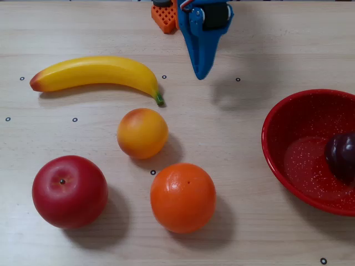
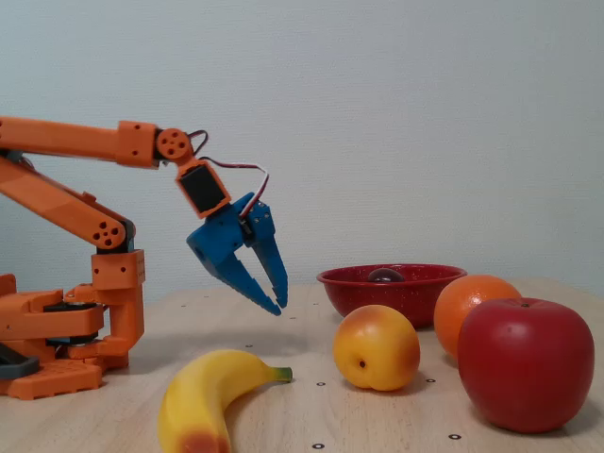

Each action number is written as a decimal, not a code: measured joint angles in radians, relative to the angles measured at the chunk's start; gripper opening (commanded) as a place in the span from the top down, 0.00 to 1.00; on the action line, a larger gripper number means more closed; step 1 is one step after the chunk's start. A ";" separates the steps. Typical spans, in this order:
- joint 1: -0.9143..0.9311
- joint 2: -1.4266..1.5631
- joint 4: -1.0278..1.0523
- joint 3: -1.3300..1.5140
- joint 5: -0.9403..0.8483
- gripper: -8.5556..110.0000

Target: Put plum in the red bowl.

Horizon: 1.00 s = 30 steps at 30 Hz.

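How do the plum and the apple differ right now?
The plum is small and dark purple; the apple is much larger and bright red. The plum lies inside the red bowl; the apple sits on the bare table. Both are round, glossy and untouched by the gripper.

No readable text, labels, brands or numbers anywhere. Only small black ring marks dot pale wooden table [image 1: 249, 50]; fruit surfaces unmarked.
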 measured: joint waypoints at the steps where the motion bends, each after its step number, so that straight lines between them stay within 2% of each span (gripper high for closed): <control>1: 0.025 0.020 0.000 0.015 0.006 0.93; 18: 0.077 0.445 -0.021 0.351 0.012 0.93; 30: 0.089 0.687 -0.064 0.463 0.055 0.93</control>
